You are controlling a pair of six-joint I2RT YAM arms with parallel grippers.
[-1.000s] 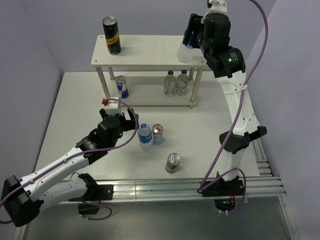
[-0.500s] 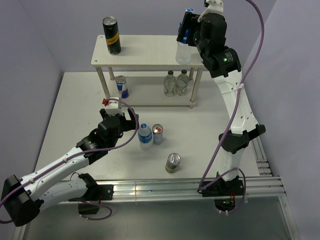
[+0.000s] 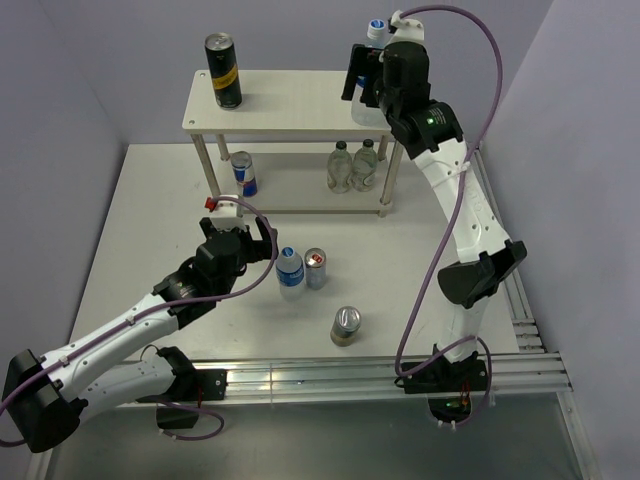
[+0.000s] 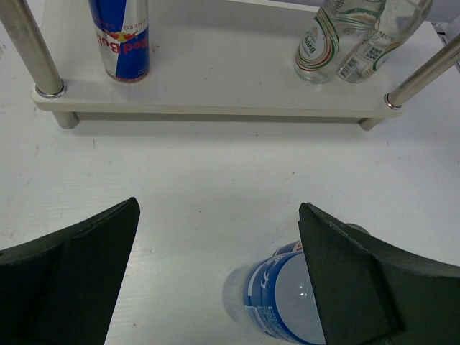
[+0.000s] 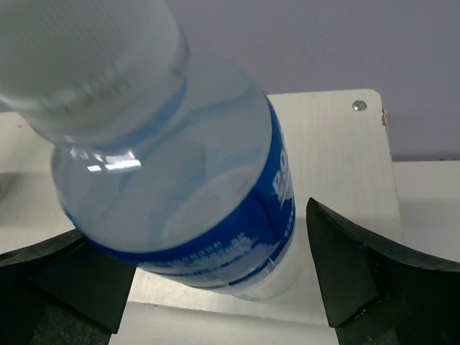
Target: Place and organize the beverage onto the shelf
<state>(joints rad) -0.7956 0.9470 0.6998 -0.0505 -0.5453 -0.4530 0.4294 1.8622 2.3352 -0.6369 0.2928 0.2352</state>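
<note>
The cream shelf (image 3: 290, 100) stands at the back of the table. A water bottle with a blue label (image 5: 187, 165) stands on the right end of its top board (image 5: 338, 144). My right gripper (image 3: 365, 85) is open around that bottle, with a gap at the right finger (image 5: 359, 273); only part of the bottle shows from above. A black-and-gold can (image 3: 223, 70) stands at the top left. My left gripper (image 3: 268, 245) is open, well above the table. A second water bottle (image 4: 287, 302) stands just inside its right finger (image 4: 345, 280).
The lower board (image 4: 215, 65) holds a blue-and-silver can (image 4: 120, 36) at the left and two clear bottles with green labels (image 4: 323, 43) at the right. On the table stand a slim can (image 3: 316, 268) beside the water bottle (image 3: 290, 272) and a silver can (image 3: 346, 325) nearer the front.
My right gripper has opened and let go of the water bottle, which now stands on the top board; the wrist has swung down and left. The left arm has not moved.
</note>
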